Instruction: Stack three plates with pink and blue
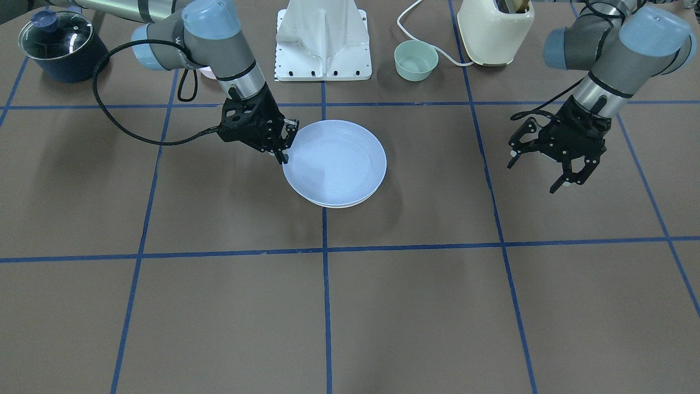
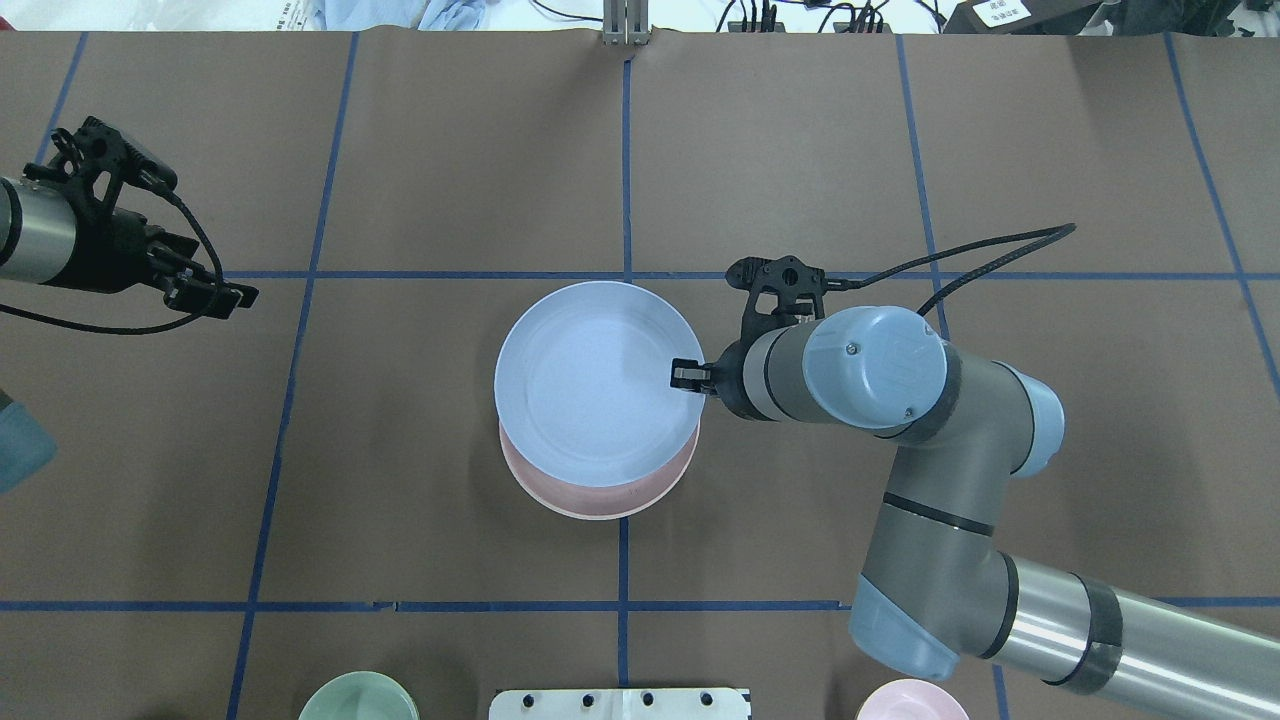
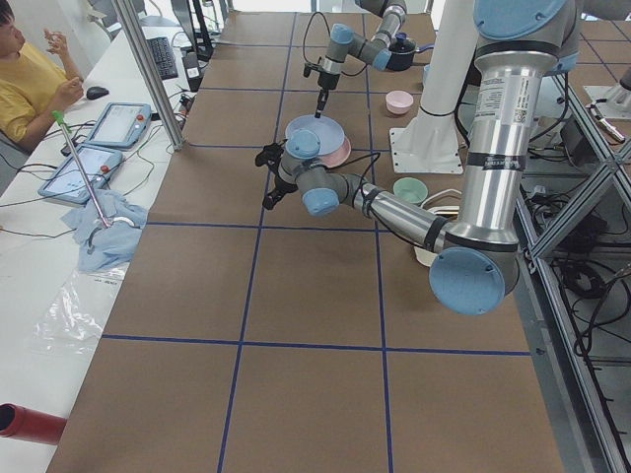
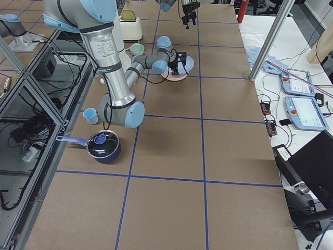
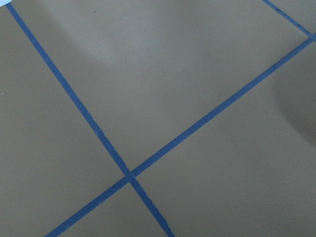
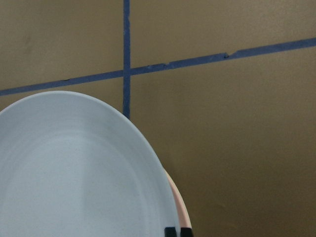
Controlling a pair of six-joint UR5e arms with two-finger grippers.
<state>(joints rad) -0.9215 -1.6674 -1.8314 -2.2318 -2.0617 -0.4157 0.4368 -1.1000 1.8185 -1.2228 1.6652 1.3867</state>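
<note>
A pale blue plate (image 1: 334,160) (image 2: 592,380) lies over a pale pink plate (image 2: 600,500), shifted a little toward the table's far side. My right gripper (image 1: 284,149) (image 2: 690,375) is shut on the blue plate's rim on my right. In the right wrist view the blue plate (image 6: 74,168) fills the lower left, with a sliver of pink rim (image 6: 177,207) beside it. I cannot tell whether the two plates touch. No cream-white plate shows apart from them. My left gripper (image 1: 535,175) is open and empty, hovering over bare table well to my left.
A small green bowl (image 1: 416,60), a cream toaster (image 1: 495,30) and the white robot base (image 1: 324,46) stand along my edge of the table. A lidded dark blue pot (image 1: 60,44) is at my right. A small pink bowl (image 2: 910,700) sits near my base.
</note>
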